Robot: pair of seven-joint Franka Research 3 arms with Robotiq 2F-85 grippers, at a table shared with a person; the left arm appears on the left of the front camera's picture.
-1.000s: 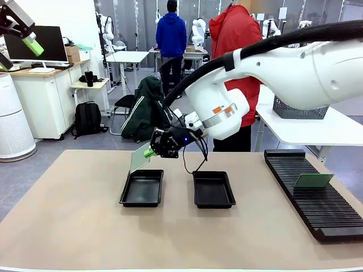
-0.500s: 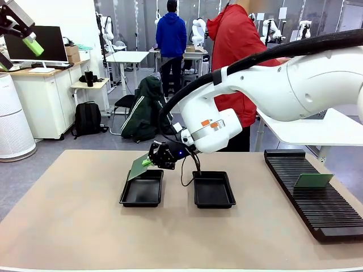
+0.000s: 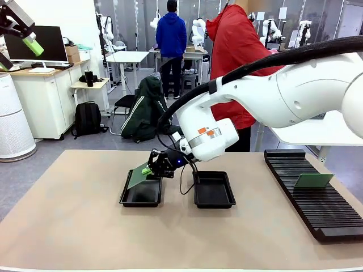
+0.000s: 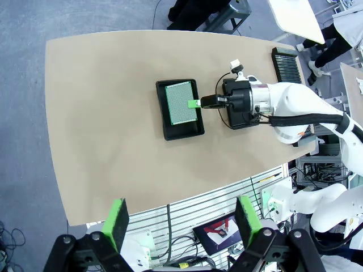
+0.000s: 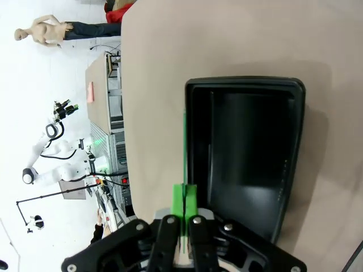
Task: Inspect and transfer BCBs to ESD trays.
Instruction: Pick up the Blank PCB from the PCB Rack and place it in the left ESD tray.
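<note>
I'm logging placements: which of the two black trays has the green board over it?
The left tray, beneath the tilted board pinched in the right gripper; the other tray, to its right, has no board above it.

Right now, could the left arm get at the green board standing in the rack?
Probably not: the left gripper hangs high at the far left, the board stands in the rack at the far right, and the right arm stretches across between.
</note>
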